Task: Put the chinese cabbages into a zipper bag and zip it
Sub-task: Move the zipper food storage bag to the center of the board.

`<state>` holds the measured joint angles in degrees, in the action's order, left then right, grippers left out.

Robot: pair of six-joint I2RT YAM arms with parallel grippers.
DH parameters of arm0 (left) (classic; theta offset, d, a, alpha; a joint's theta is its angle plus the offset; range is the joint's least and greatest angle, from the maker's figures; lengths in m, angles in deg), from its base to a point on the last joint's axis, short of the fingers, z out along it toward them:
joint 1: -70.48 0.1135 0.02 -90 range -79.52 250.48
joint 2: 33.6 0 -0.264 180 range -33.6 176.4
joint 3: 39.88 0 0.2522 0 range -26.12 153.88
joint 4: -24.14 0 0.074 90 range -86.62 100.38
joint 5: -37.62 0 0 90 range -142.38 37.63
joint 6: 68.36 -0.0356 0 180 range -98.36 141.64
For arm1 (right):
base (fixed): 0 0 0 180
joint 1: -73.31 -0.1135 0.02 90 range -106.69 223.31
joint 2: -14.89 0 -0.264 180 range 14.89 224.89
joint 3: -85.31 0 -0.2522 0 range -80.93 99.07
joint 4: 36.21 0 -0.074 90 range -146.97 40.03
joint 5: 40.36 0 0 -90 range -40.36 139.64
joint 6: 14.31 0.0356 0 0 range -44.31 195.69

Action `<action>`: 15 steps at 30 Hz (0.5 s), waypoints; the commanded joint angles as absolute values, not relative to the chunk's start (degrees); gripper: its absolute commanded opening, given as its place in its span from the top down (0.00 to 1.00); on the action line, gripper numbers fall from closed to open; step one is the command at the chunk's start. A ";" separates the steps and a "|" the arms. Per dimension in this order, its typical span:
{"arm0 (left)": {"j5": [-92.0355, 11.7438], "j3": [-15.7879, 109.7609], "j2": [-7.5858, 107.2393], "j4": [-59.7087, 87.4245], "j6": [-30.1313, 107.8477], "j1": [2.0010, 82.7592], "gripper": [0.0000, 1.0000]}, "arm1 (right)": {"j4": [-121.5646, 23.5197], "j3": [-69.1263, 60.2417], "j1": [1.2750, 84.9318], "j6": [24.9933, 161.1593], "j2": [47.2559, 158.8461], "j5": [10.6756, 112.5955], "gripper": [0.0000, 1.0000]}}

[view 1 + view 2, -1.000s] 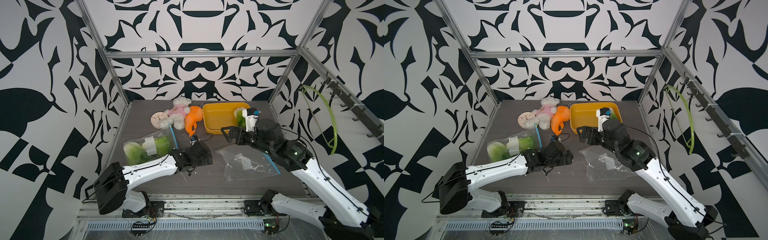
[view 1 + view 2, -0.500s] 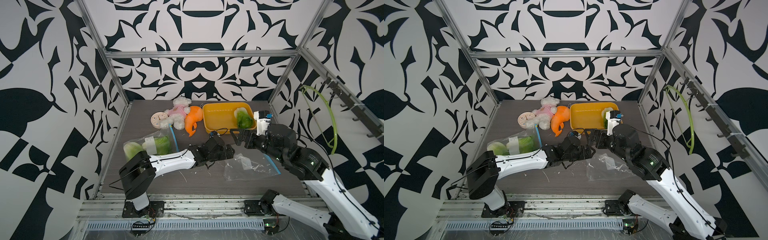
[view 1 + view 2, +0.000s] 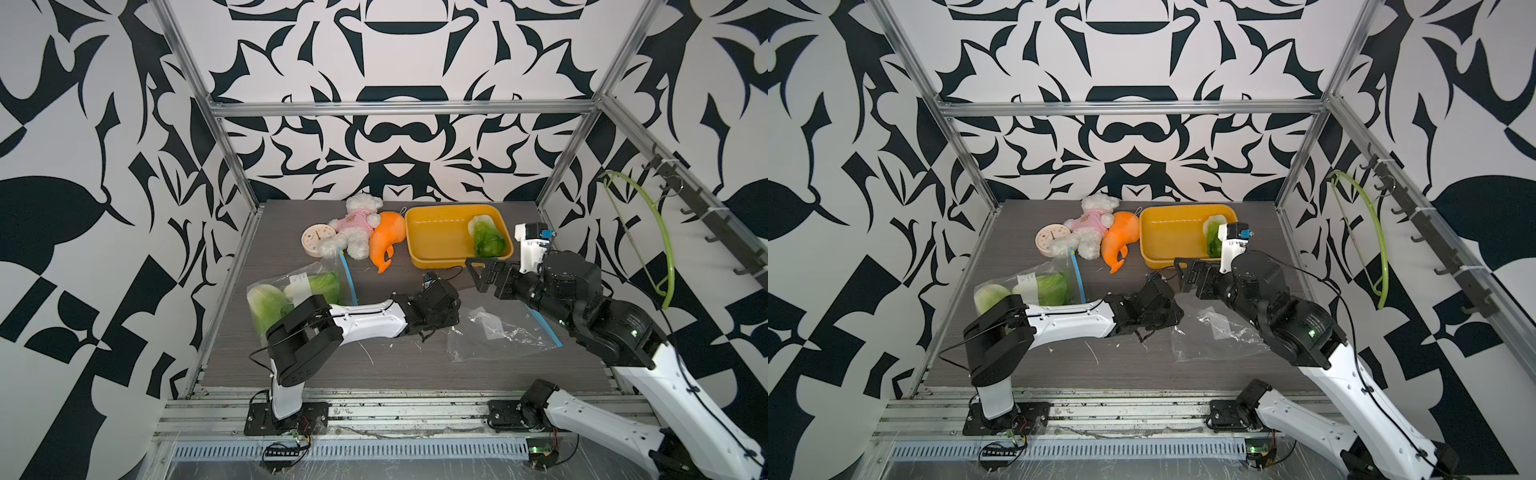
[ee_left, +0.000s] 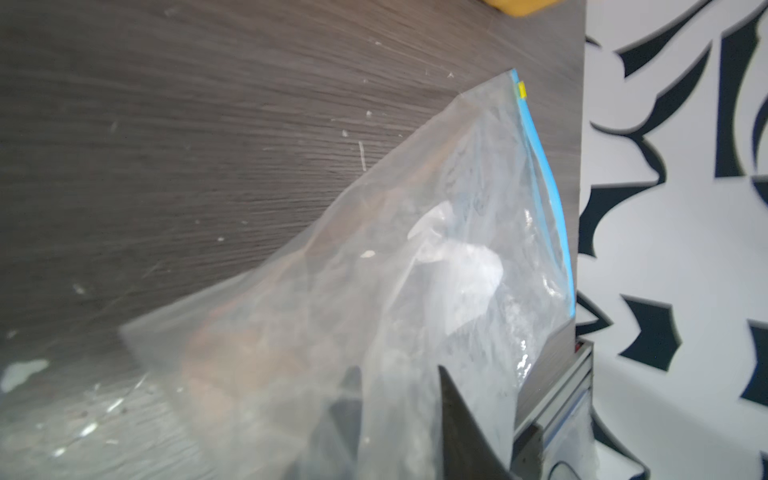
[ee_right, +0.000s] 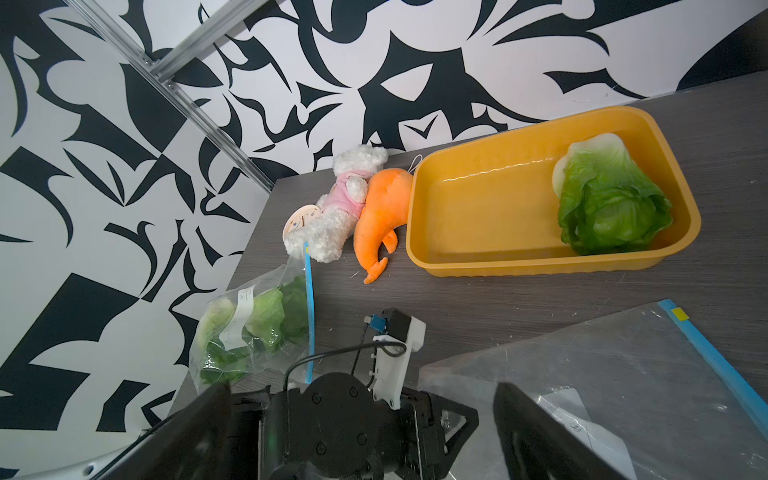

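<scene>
Crinkly see-through bag [image 3: 503, 338] with blue zip, left gripper [image 4: 395, 399] pinching its corner, right gripper [image 3: 473, 274] spread wide just behind, frilly green cabbage [image 3: 488, 241] in smooth yellow tray [image 3: 432, 237] far back.

Rear right, tray [image 3: 410, 243] with one cabbage [image 3: 488, 241] in it, plush toys [image 3: 355, 227] just left of the tray, filled bag [image 3: 305, 286] at left, empty bag [image 3: 503, 338] front right, its edge seemingly between my left fingers [image 4: 461, 440].

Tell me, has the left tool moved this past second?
Yes. The left tool slid away from the orange toy, across to the empty bag in front of the yellow tray.
</scene>
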<state>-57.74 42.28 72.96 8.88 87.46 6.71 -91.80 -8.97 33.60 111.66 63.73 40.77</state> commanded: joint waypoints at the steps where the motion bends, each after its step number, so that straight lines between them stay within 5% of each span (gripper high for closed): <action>1: -60.56 39.92 71.30 8.00 87.02 6.95 0.89 | -91.38 -6.93 33.85 112.51 64.41 40.05 0.01; 6: -59.89 34.47 63.92 2.03 82.40 10.33 1.00 | -90.93 -7.13 33.85 113.35 65.43 39.88 0.01; 15: -52.69 24.76 48.43 -15.90 65.02 25.04 0.95 | -90.32 -7.94 33.85 114.55 66.68 40.72 0.01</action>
